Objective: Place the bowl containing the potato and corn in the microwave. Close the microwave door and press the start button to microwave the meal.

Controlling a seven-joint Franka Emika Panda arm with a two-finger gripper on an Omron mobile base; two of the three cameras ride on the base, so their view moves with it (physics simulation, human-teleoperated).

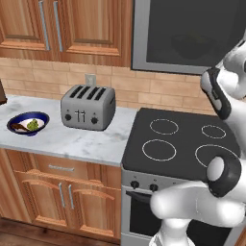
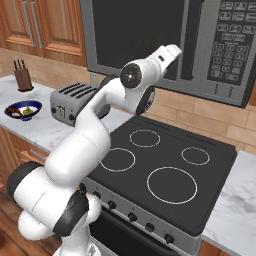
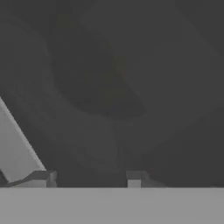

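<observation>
While the fingers (image 3: pixel 91 177) stand apart (gripping nothing), they face the microwave door (image 2: pixel 137 37), which is closed.

Brushed-steel microwave (image 2: pixel 210 45) with glossy dark glass microwave door (image 2: pixel 135 35); matt metal toaster (image 1: pixel 88 107); veined marble counter (image 1: pixel 72 141); smooth black glass cooktop (image 2: pixel 160 170); wooden cabinets (image 1: pixel 62 26).

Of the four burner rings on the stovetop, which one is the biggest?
The front right ring on the stovetop, nearest the oven knobs in the right base view. Its white circle is clearly wider than the other three, and the back right ring is the smallest.
</observation>
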